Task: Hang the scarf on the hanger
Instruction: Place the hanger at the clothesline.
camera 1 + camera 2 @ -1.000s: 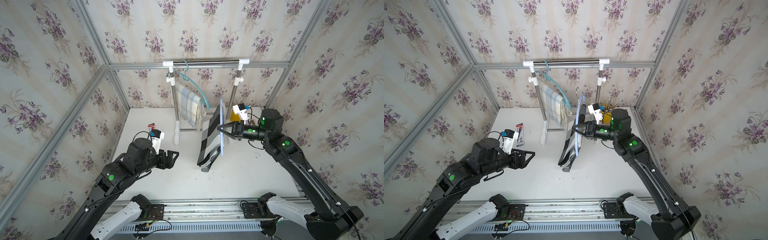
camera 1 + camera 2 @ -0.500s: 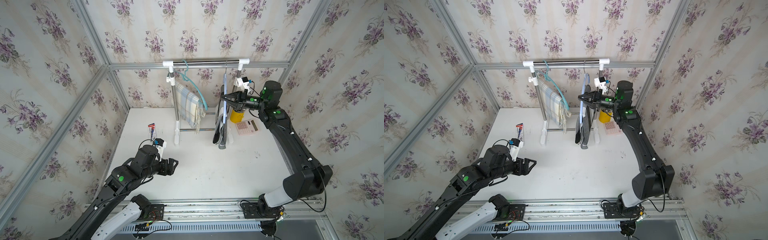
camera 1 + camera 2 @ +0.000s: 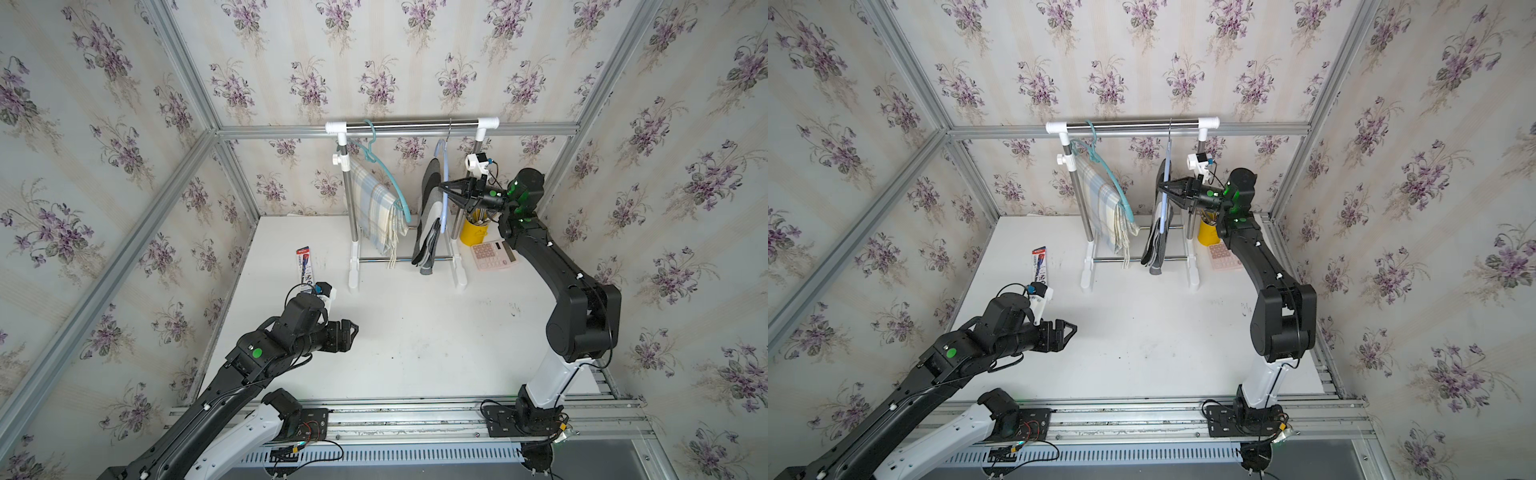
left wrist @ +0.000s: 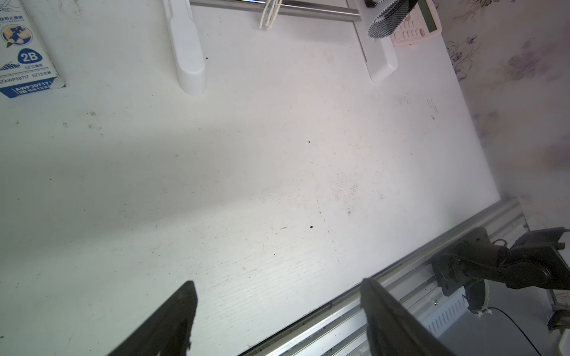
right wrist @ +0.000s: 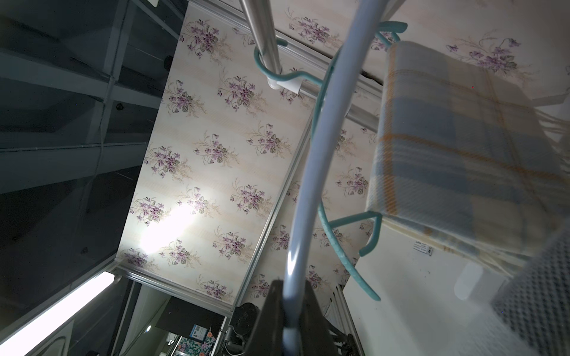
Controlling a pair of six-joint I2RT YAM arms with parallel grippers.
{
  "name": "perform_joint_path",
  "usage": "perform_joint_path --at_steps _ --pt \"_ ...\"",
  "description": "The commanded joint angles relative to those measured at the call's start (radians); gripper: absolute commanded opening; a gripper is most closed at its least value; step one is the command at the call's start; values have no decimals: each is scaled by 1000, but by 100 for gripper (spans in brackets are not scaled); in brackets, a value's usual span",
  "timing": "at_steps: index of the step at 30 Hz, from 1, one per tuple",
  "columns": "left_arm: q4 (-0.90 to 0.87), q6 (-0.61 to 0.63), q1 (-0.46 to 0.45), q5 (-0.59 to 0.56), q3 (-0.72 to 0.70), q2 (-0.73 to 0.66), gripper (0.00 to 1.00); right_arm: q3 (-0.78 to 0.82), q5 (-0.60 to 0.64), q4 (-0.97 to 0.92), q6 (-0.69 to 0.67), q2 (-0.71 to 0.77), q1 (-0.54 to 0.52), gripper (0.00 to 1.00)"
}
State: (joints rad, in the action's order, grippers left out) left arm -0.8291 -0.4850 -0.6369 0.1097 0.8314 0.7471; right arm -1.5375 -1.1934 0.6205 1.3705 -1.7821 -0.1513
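Gripping the pale blue hanger (image 3: 445,212) partway down its curved arm, the right pincer (image 3: 441,187) is seen closed in the upper centre of both top views. In the right wrist view the tube of that hanger is shown clamped between the two dark fingers (image 5: 271,314). The hanger's thin hook is laid over the chrome rail (image 3: 411,123) of the white-footed rack (image 3: 353,266), toward the rail's right end. The dark checked scarf (image 3: 428,232) is draped over this hanger and hangs down past the rack's low crossbar; whether its lower end touches the surface (image 3: 415,332) cannot be told. Further left on the rail, a teal hanger (image 3: 388,183) is loaded with a blue and cream plaid scarf (image 3: 376,212). The left pincer (image 3: 353,331) is held open above the surface, left of centre in the lower half of the frame, its fingers spread wide apart. On the pencil box (image 4: 27,49) at the upper left of the left wrist view, "2B" in a blue badge and "AWP30717" on a blue band can be read; the smaller print cannot be made out. A pink calculator (image 3: 492,254) and a yellow cup (image 3: 473,232) are set just right of the rack; the key legends are too small to read.
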Motion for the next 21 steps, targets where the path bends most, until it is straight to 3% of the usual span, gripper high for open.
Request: perform_joint_path --at_steps 1,3,5,6,8,11,15,18,21 --pt "54 -9 1 2 -12 11 85 71 -27 47 25 56 -1 39" --pt "69 -17 2 -8 -20 16 85 71 24 -178 -185 119 1 64" --pt "78 -31 2 -63 -30 14 87 22 169 -599 -532 175 1 79" --pt "70 -46 2 -132 -32 13 87 22 262 -747 -667 199 4 83" --pt "59 -60 2 -288 -36 20 87 120 439 -887 -784 285 15 86" --pt "99 -61 7 -517 -61 29 89 409 672 -814 -811 479 34 91" --pt "264 30 31 -688 -144 29 90 753 986 -742 -889 750 38 97" --pt "424 142 78 -755 -214 35 90 1015 1171 -612 -956 914 38 99" --pt "594 239 189 -731 -279 63 90 1213 1304 -458 -1051 1020 38 100"
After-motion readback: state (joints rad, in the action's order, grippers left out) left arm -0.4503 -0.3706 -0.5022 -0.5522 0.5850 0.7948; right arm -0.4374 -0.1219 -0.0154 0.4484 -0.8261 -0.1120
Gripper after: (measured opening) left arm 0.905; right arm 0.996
